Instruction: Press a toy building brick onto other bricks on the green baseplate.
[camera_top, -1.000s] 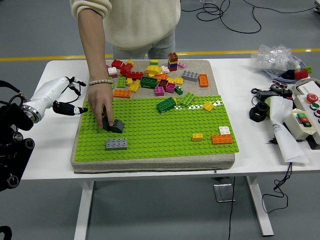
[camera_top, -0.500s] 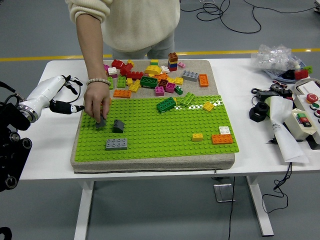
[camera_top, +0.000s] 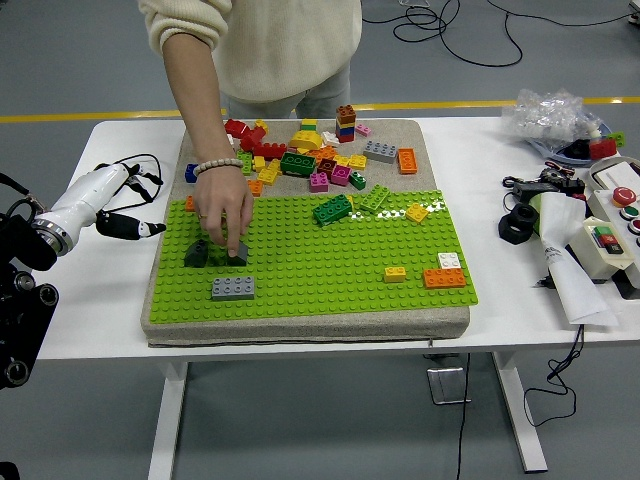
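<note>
Grey floor, white table (camera_top: 110, 320), green baseplate (camera_top: 320, 265), left hand (camera_top: 120, 205) released, empty

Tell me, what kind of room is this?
Probably a robot test lab, not a home: a white table with a control box bearing coloured buttons, loose cables on a grey floor, and yellow floor tape.

Nothing readable here: no text, label, brand or number shows on any brick, box or the desk (camera_top: 100, 300).

Baseplate (camera_top: 320, 270) bright green, studded, on a beige pad (camera_top: 300, 325). Near bricks grey (camera_top: 232, 288) and dark grey (camera_top: 236, 255). Far pile (camera_top: 310, 150) red, yellow, orange, green, pink.
</note>
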